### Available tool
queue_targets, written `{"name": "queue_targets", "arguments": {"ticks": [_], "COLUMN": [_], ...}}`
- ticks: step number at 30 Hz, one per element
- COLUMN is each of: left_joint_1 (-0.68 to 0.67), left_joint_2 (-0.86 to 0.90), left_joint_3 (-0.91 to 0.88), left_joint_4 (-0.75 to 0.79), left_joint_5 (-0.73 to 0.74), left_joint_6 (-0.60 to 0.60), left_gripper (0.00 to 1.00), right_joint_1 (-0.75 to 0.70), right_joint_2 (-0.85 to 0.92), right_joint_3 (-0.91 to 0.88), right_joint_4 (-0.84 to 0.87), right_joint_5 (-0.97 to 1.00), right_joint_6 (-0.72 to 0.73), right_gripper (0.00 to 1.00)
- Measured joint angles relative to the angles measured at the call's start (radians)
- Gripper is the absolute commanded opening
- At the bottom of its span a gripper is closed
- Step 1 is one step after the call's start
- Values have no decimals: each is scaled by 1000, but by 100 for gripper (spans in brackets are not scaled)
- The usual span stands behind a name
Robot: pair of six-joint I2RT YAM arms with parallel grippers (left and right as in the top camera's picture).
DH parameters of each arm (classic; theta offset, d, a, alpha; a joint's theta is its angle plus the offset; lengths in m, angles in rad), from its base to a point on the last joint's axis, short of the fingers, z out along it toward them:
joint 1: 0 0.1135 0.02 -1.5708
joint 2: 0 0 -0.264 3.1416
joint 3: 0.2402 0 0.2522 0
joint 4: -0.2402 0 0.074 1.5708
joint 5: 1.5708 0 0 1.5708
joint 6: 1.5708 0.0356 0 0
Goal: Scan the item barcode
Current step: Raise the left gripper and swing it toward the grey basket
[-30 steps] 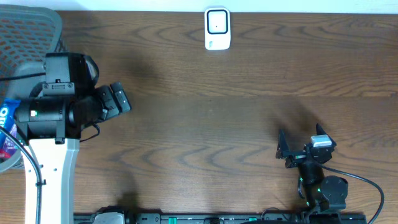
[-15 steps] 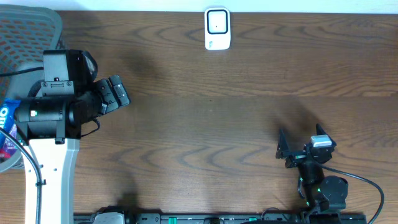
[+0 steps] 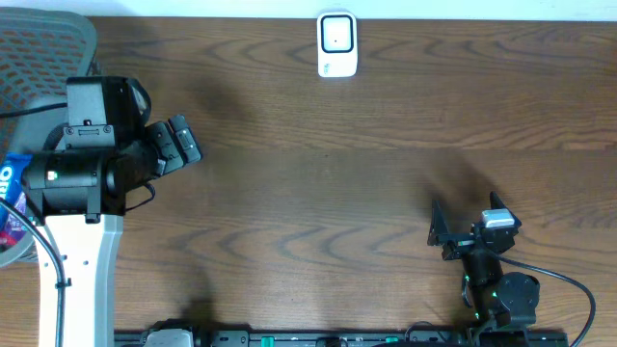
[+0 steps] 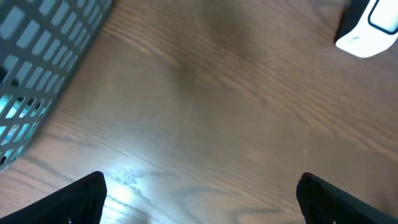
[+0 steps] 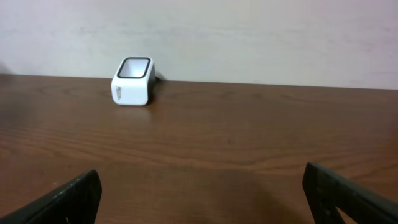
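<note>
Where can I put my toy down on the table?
The bare wood in the middle, between the left gripper, right gripper and white scanner. The left edge is crowded: mesh basket, blue packet, left arm.

**Cut-offs & unknowns**

Blue packet point(image 3: 8, 204): cut by overhead's left edge, partly under left arm point(image 3: 82, 173), label unreadable. Basket point(image 3: 39, 48) clipped at top-left corner. Scanner point(image 4: 372, 30) half out of left wrist view and blurred; print too small.
</note>
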Motion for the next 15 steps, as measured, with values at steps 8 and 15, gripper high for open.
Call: {"name": "queue_targets", "arguments": {"ticks": [8, 15], "left_joint_1": [0, 0], "left_joint_2": [0, 0], "left_joint_3": [0, 0], "left_joint_4": [9, 10], "left_joint_5": [0, 0], "left_joint_6": [0, -1], "left_gripper": [98, 98], "right_joint_1": [0, 0], "right_joint_2": [0, 0], "right_joint_3": [0, 0], "right_joint_4": [0, 0], "right_joint_5": [0, 0], "right_joint_6": [0, 0], "right_gripper": [99, 99]}}
